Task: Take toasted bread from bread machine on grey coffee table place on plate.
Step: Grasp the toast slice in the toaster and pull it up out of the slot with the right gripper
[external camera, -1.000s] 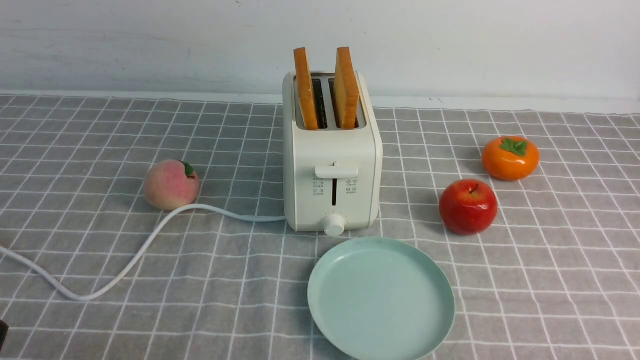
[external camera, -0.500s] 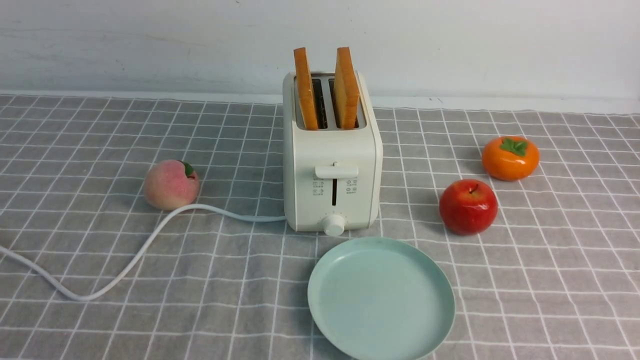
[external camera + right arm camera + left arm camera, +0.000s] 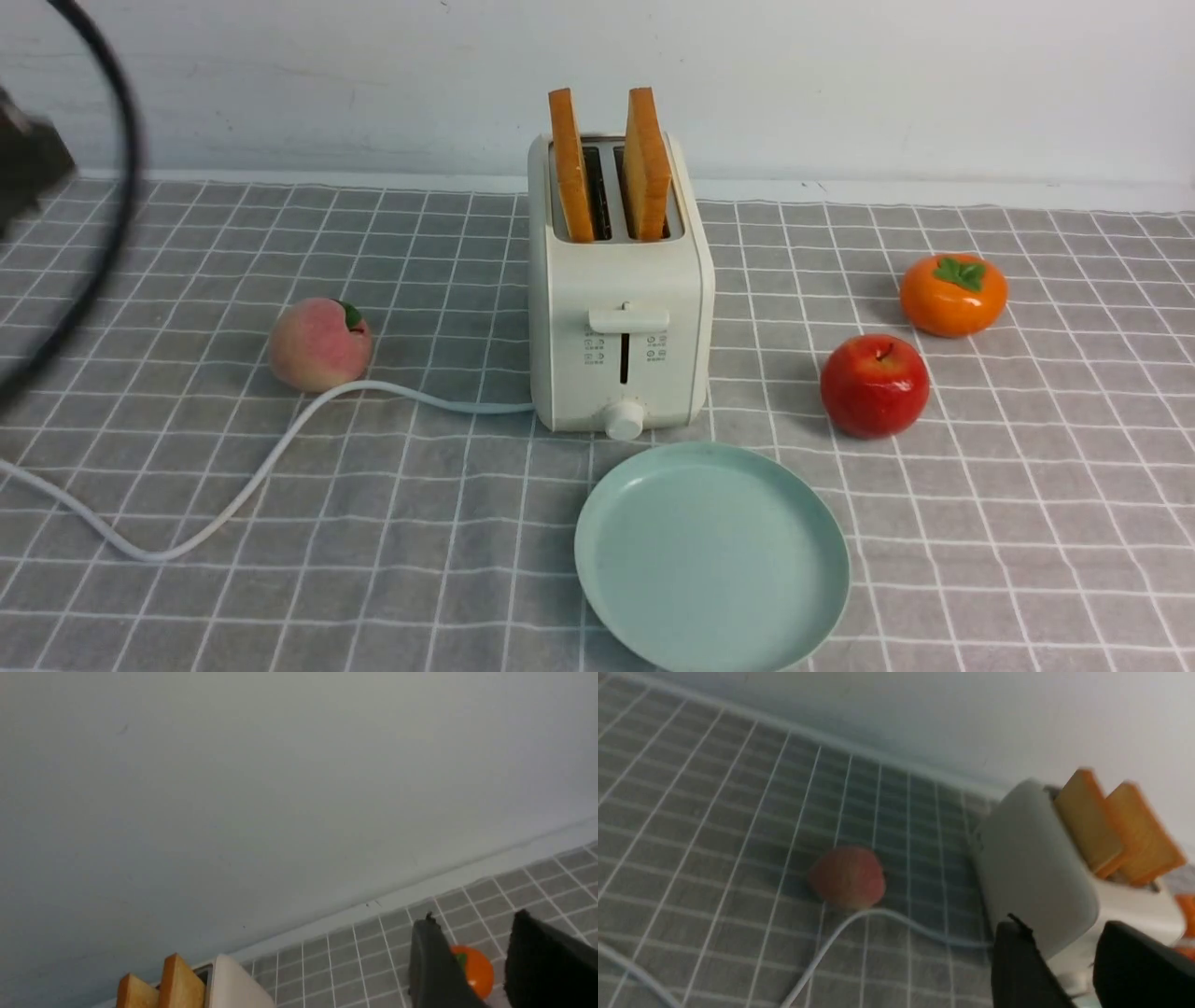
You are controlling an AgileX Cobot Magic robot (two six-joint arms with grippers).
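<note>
The cream-white bread machine (image 3: 616, 308) stands at the middle of the grey coffee table (image 3: 1027, 523). Two slices of toasted bread stand upright in its slots, one on the left (image 3: 570, 163) and one on the right (image 3: 646, 163). The mint-green plate (image 3: 711, 555) lies empty just in front of it. In the left wrist view my left gripper (image 3: 1062, 926) is open and empty, off to the left of the bread machine (image 3: 1031, 868) and its toasted bread (image 3: 1085, 821). My right gripper (image 3: 474, 919) is open and empty, up in the air, with the toasted bread (image 3: 180, 980) far off.
A peach (image 3: 319, 343) lies left of the bread machine, by its white cord (image 3: 261, 467). A red apple (image 3: 875, 385) and an orange persimmon (image 3: 952, 294) lie to the right. A blurred dark cable (image 3: 117, 205) of my left arm crosses the front view's upper left.
A dark cable and part of my left arm have swung into the upper left of the front view. Nothing on the table has moved.
</note>
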